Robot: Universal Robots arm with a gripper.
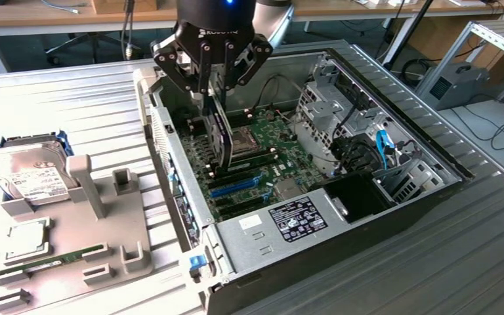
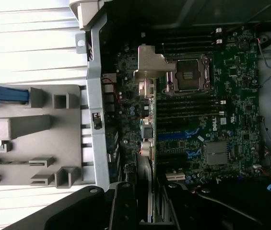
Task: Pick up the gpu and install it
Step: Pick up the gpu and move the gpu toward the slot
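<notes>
Office room, desks (image 1: 50,13) and cables behind; ribbed metal table (image 1: 471,243) under everything. Open computer case (image 1: 171,167) lies on it, motherboard (image 1: 274,157) exposed. My gripper (image 1: 212,90) hangs inside case opening, jaws clamped on gpu (image 1: 220,134), card held on edge, lower edge down near expansion slots. Pickup done, I judge; seating in slot not yet done, contact with board hard to tell. Grey fixture (image 1: 68,262) beside case carries hard drive (image 1: 29,174) and memory stick (image 1: 50,260).
</notes>
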